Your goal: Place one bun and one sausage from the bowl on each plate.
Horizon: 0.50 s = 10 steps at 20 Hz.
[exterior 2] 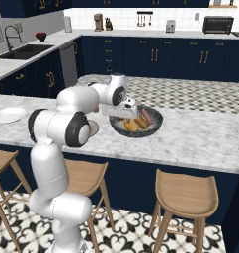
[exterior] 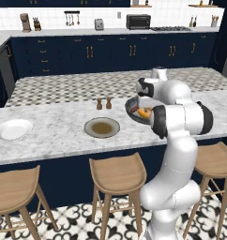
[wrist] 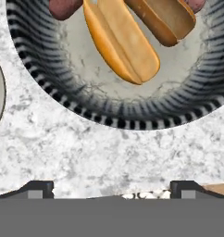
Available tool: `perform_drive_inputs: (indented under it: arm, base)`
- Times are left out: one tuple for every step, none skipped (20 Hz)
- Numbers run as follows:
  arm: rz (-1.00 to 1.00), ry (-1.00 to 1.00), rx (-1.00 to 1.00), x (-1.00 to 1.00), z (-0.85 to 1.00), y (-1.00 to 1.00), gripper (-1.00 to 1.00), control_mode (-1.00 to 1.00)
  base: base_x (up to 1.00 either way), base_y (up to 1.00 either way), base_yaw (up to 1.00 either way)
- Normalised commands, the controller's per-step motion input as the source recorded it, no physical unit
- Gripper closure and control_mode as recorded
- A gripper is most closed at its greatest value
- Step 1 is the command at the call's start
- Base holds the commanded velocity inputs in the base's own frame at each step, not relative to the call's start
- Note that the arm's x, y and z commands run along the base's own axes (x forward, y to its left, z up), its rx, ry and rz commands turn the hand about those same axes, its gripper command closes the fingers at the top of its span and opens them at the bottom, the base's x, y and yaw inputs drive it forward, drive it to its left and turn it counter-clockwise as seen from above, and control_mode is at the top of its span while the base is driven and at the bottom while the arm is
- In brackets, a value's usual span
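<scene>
The dark-grey bowl [wrist: 44,69] lies just ahead of my gripper [wrist: 113,190], which is open with nothing between its fingertips. It holds a golden bun [wrist: 121,41], a darker bun [wrist: 162,16] and the reddish ends of two sausages [wrist: 63,7]. From the right base, my gripper [exterior 2: 120,117] appears over the upper-left rim of the bowl [exterior 2: 153,126]. The beige plate [exterior: 102,127] with its brown centre sits left of the bowl [exterior: 132,108] and holds nothing. The white plate [exterior: 12,129] lies far left, also bare.
Two small brown shakers [exterior: 103,103] stand behind the beige plate. Wooden stools [exterior: 117,173] line the marble counter's front edge [exterior: 64,157]. My own arm hides part of the bowl in the left base view.
</scene>
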Motion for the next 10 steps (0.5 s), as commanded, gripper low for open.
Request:
perform_drive_inputs:
  arm:
    - [0.17, -0.13, -0.1, 0.0, -0.3, 0.0, -1.0, -1.0]
    - [0.12, -0.19, -0.12, 0.0, -0.19, 0.0, -1.0, -1.0]
    - [0.07, -0.12, -0.13, 0.0, -0.21, 0.0, -1.0, -1.0]
    - [0.07, -0.05, -0.12, 0.01, -0.15, 0.0, -1.0, -1.0]
    - [0.04, 0.0, -0.11, 0.09, -0.05, 0.03, -1.0, -1.0]
    - [0.01, 0.0, -0.08, 0.17, -0.01, 0.0, -1.0, -1.0]
    - [0.0, 0.0, -0.03, 0.3, 0.0, 0.0, -1.0, -1.0]
    - [0.0, 0.03, 0.0, 0.25, 0.0, 0.0, -1.0, -1.0]
    - [0.0, 0.06, 0.0, 0.26, 0.0, 0.0, -1.0, -1.0]
    - [0.0, 0.06, 0.0, 0.24, 0.0, 0.0, -1.0, -1.0]
  base:
    - [0.0, 0.0, 0.0]
    - [0.0, 0.0, 0.0]
    - [0.0, 0.0, 0.0]
    - [0.0, 0.0, 0.0]
    - [0.0, 0.0, 0.0]
    - [0.0, 0.0, 0.0]
    - [0.0, 0.0, 0.0]
    - [0.0, 0.0, 0.0]
    - [0.0, 0.0, 0.0]
    - [0.0, 0.0, 0.0]
